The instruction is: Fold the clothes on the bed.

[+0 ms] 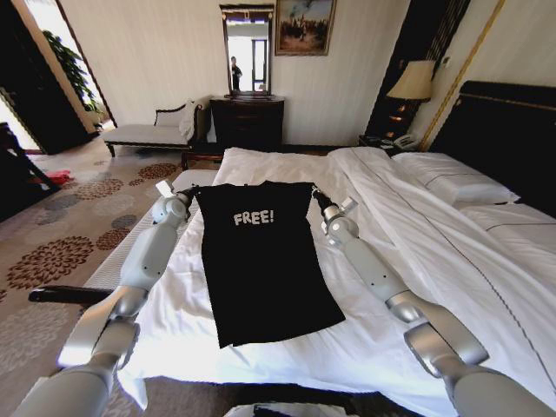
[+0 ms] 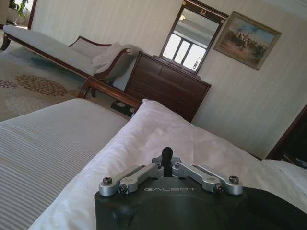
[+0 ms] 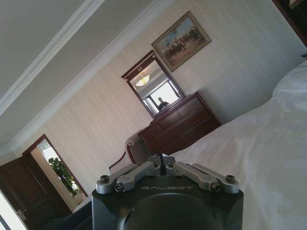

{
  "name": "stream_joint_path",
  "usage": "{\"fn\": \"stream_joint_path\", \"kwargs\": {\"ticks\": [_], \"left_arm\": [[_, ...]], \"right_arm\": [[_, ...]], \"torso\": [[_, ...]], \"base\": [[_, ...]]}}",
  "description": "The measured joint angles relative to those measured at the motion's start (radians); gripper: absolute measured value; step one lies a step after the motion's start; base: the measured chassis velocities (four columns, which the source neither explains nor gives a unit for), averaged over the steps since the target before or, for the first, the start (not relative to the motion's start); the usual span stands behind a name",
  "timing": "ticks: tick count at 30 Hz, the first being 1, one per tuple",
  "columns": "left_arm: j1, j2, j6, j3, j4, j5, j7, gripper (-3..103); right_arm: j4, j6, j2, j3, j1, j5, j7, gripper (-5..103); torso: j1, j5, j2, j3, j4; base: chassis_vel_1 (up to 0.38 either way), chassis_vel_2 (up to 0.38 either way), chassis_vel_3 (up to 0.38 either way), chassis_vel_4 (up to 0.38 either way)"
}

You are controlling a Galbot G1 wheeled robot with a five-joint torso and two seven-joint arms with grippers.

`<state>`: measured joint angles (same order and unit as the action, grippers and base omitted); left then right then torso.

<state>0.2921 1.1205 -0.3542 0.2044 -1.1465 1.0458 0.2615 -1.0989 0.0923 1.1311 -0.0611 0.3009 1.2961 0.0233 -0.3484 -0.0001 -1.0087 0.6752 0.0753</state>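
The clothes [image 1: 261, 261], a black T-shirt with white "FREE!" lettering, are held up by the top corners, chest-up, over the bed's [image 1: 417, 234] white duvet, near its left side. My left gripper [image 1: 188, 197] is at the shirt's top left corner and my right gripper [image 1: 316, 195] at its top right corner. The top edge runs straight between them. In the left wrist view the left gripper [image 2: 166, 152] has its fingers together, with black cloth [image 2: 273, 211] beside it. The right gripper [image 3: 162, 158] looks shut too in the right wrist view, over the white bed [image 3: 268, 158].
A pale striped bench [image 1: 122, 252] stands along the bed's left side. A chaise lounge [image 1: 148, 132], a dark dresser [image 1: 248, 122] with a mirror, and a lamp [image 1: 413, 82] line the far wall. Pillows [image 1: 452, 178] lie by the dark headboard [image 1: 512, 130].
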Motion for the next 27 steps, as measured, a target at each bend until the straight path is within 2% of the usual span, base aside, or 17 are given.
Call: {"fn": "stream_joint_path", "kwargs": {"ticks": [6, 11, 15, 16, 17, 18, 21, 23, 25, 26, 27], "left_arm": [[-0.018, -0.009, 0.005, 0.007, 0.007, 0.025, -0.001, 2], [0.003, -0.012, 0.005, 0.008, -0.017, 0.028, 0.01, 2], [0.075, -0.014, 0.005, 0.013, -0.079, 0.024, 0.018, 2], [0.12, -0.019, 0.005, 0.019, -0.124, 0.024, 0.023, 2], [0.177, -0.03, 0.005, 0.025, -0.191, 0.026, 0.026, 2], [0.177, -0.03, 0.005, 0.025, -0.191, 0.026, 0.026, 2], [0.29, -0.074, 0.005, 0.041, -0.344, 0.061, 0.042, 2], [0.303, -0.081, 0.005, 0.042, -0.362, 0.068, 0.045, 2], [0.366, -0.122, 0.002, 0.04, -0.45, 0.095, 0.055, 2], [0.366, -0.122, 0.002, 0.04, -0.45, 0.095, 0.055, 2], [0.4, -0.146, -0.002, 0.041, -0.493, 0.109, 0.062, 2]], "right_arm": [[0.034, 0.006, 0.0, -0.033, -0.071, 0.001, -0.004, 0], [0.041, 0.006, 0.001, -0.049, -0.062, -0.024, -0.003, 0], [0.045, 0.006, 0.004, -0.049, -0.016, -0.045, 0.0, 0], [0.038, 0.006, -0.003, -0.044, 0.013, -0.052, 0.001, 0], [0.016, 0.005, -0.028, -0.04, 0.048, -0.053, 0.002, 0], [0.016, 0.005, -0.028, -0.04, 0.048, -0.053, 0.002, 0], [-0.085, 0.002, -0.114, -0.025, 0.149, -0.041, 0.02, 0], [-0.111, -0.001, -0.132, -0.016, 0.169, -0.035, 0.026, 0], [-0.24, -0.014, -0.207, 0.044, 0.275, -0.016, 0.058, 0], [-0.24, -0.014, -0.207, 0.044, 0.275, -0.016, 0.058, 0], [-0.287, -0.02, -0.236, 0.065, 0.322, -0.01, 0.074, 0]], "torso": [[0.0, 0.0002, 0.0, 0.0, -0.0002], [0.0, 0.0002, 0.0, 0.0, -0.0001], [0.0, 0.0003, 0.0, 0.0, 0.0], [0.0, 0.0002, 0.0, 0.0, -0.0001], [0.0, 0.0001, 0.0, 0.0, -0.0006], [0.0, 0.0001, 0.0, 0.0, -0.0006], [0.0, 0.0006, 0.0, 0.0, 0.0], [0.0, 0.0007, 0.0, 0.0, 0.0001], [0.001, 0.0001, 0.0, -0.001, 0.0008], [0.001, 0.0001, 0.0, -0.001, 0.0008], [0.001, 0.0001, 0.0, -0.001, 0.0011]], "base": [[0.0, 0.0, 0.0, 0.0], [0.0, 0.0, 0.0, 0.0], [0.0, 0.0, 0.0, 0.0], [0.0, 0.0, 0.0, 0.0], [0.0, 0.0, 0.0, 0.0], [0.0, 0.0, 0.0, 0.0], [0.0, 0.0, 0.0, 0.0], [0.0, 0.0, 0.0, 0.0], [0.0, 0.0, 0.0, 0.0], [0.0, 0.0, 0.0, 0.0], [0.0, 0.0, 0.0, 0.0]]}}
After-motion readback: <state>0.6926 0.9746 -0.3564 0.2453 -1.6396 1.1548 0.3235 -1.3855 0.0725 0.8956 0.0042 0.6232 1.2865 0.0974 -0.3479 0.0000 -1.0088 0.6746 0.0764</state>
